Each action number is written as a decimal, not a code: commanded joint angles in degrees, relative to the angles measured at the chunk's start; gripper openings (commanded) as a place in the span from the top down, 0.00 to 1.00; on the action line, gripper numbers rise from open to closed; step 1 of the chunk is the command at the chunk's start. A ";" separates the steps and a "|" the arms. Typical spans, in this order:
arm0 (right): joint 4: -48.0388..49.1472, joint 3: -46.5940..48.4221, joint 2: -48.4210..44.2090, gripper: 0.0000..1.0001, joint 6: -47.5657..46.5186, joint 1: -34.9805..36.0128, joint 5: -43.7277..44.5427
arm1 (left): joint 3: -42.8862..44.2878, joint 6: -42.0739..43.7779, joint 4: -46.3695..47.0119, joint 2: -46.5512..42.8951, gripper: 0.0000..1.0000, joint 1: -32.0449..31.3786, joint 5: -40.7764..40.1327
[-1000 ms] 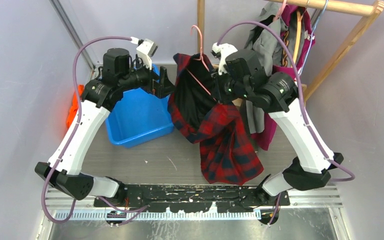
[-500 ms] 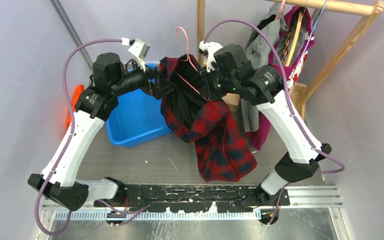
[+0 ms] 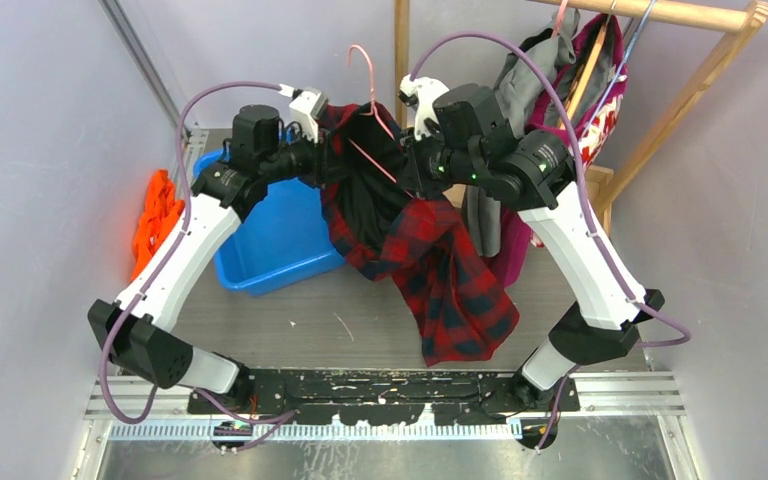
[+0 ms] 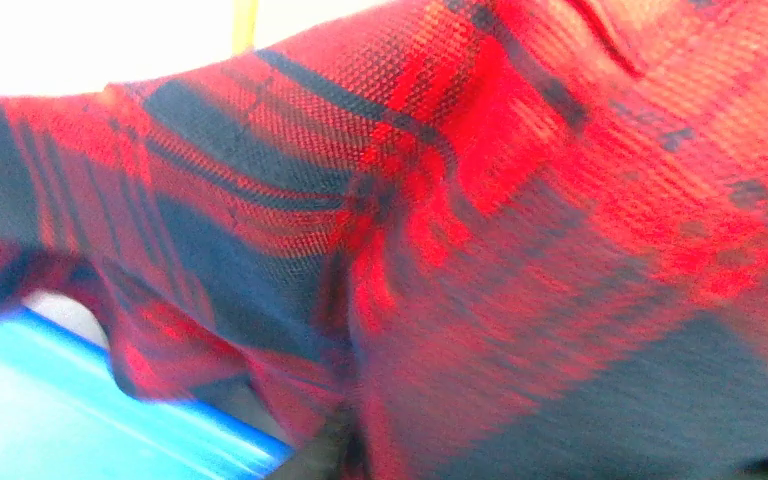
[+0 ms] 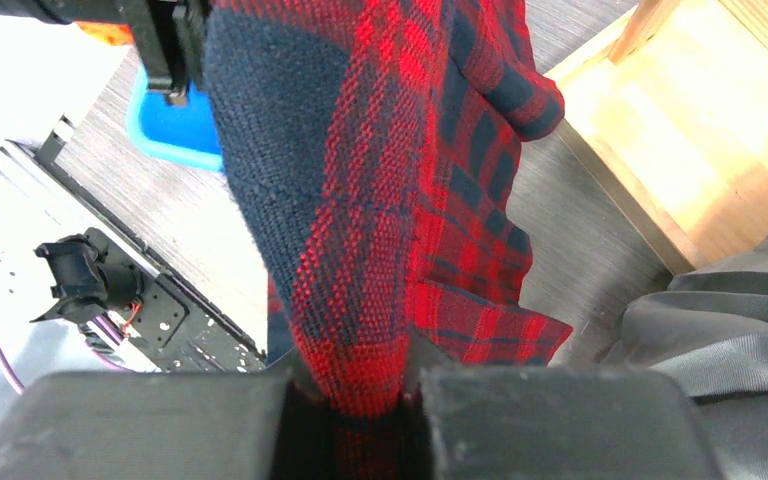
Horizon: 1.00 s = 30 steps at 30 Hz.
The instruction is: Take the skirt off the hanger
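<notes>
Left hand (image 3: 322,168) first: a second ago it hung wide open over the blue bin (image 3: 260,250), short of the cloth. Now that arm has swung right and the hand is pushed into the left edge of the skirt (image 3: 410,240). The left wrist view is filled with blurred red and dark plaid and a dark fingertip shows at its bottom edge. From above the fabric covers the tips, so I cannot tell whether the hand has closed on anything, though it is mostly shut and still closing. I judge it is mid-grab and would not count on a grip yet.

The skirt is in the middle, held up in the air between the two arms. Its waist is still draped over the pink wire hanger (image 3: 371,72), and the long hem trails down toward the desk (image 3: 290,330). The hanger's hook pokes up free above the cloth, attached to nothing that I can see.

On the right, the right hand (image 5: 355,400) has not changed. It stays pinched tight on a fold of the skirt, with the plaid squeezed between its two dark fingers (image 5: 550,420). The wooden rack (image 3: 660,12) with its other clothes stands behind that arm.

With cloth under both hands the skirt could be drawn off the wire, but the task is not done, since the hanger is still inside the waist. If the left hand has caught wire along with fabric, pulling will drag the hanger along.
</notes>
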 commanded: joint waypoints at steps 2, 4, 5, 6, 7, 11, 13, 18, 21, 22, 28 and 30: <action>6.51 3.20 -1.36 0.99 0.02 0.35 -2.21 | 6.74 1.46 1.28 2.06 1.00 -0.44 -5.25; 6.31 3.12 -1.26 0.99 0.07 0.36 -2.58 | 9.67 3.22 -0.78 2.48 1.00 -0.40 -6.78; 6.19 3.00 -1.26 0.99 0.03 0.36 -2.68 | 11.02 4.14 -1.86 2.53 1.00 -0.44 -7.50; 6.09 2.71 -1.26 0.99 -0.02 0.36 -2.69 | 12.29 4.98 -2.80 2.49 1.00 -0.44 -8.45; 6.08 2.26 -1.35 0.99 -0.12 0.40 -2.84 | 13.62 5.82 -3.93 2.34 1.00 -0.44 -9.57; 5.73 0.26 -1.82 0.99 -0.45 0.40 -3.57 | 18.50 11.82 -8.99 2.08 1.00 -0.45 -17.77; 5.57 -0.49 -2.03 0.99 -0.42 0.37 -4.43 | 20.00 16.36 -10.96 2.31 1.00 -0.47 -23.39; 5.05 -1.11 -2.14 0.99 0.10 0.38 -6.47 | 20.75 21.83 -10.84 4.43 1.00 0.74 -33.57; 4.59 -1.22 -2.40 0.99 0.18 0.36 -7.66 | 20.51 21.81 -10.35 6.11 1.00 3.49 -34.45; 4.46 -1.28 -2.40 0.99 0.32 0.36 -8.35 | 20.69 21.58 -10.38 6.65 1.00 4.52 -34.33; 3.17 -1.68 -2.64 0.99 1.27 0.36 -12.35 | 25.17 22.14 -9.80 10.32 1.00 8.48 -34.41; 2.79 -1.97 -2.87 0.99 1.54 0.36 -13.43 | 27.47 22.58 -9.51 12.39 1.00 8.76 -34.52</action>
